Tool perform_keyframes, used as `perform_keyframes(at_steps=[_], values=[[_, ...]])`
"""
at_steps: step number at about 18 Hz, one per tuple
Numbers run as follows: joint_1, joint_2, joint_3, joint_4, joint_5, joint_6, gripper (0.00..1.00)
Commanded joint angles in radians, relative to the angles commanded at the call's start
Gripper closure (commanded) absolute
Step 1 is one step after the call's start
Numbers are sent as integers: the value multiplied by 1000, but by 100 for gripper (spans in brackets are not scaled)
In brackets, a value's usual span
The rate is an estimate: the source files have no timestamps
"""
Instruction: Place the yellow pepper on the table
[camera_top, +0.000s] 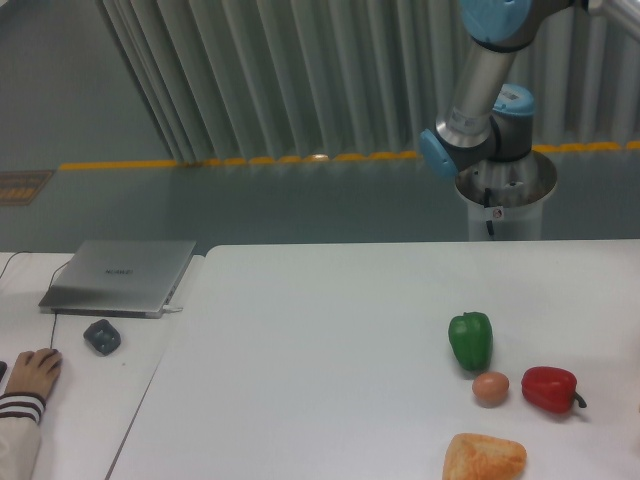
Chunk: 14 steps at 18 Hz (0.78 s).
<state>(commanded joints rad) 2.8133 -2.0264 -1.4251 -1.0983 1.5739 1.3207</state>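
Grey-green floor with a yellow line (240, 160) runs behind the white table (320, 330), and pale vertical slats (300, 70) close off the back of the room. Up at the top right I can see the arm (480, 90), silver tube and blue joints, rising from its round pedestal (505, 195) behind the table's far edge. Its upper links run off the top of the view, so the gripper is out of sight and I cannot tell how the jaws stand.

On the table's right side sits a green pepper (470, 340), upright. Just below it, an egg (490, 388), and beside that a red pepper (550, 390) lying on its side, stem pointing right. At the bottom edge, a bread roll (484, 457). No yellow pepper shows anywhere, so its heading, long axis and place relative to the jaws cannot be told.

Left, on the narrower desk (80, 400), a closed silver laptop (120, 277) carries a small logo too blurred to read. Near it lies a dark grey object (102, 335), and a person's hand (33, 372) in a striped cuff rests at the edge.
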Motion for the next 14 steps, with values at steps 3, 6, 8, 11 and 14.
perform_keyframes(at_steps=[3,6,8,11,14], values=[[0,3,-11,-2,8,8,0],[-5,9,-12,-2,15,0,0],[-11,12,-21,0,14,-3,0],[-11,31,-29,0,6,5,0],[-18,32,-31,6,5,9,0]])
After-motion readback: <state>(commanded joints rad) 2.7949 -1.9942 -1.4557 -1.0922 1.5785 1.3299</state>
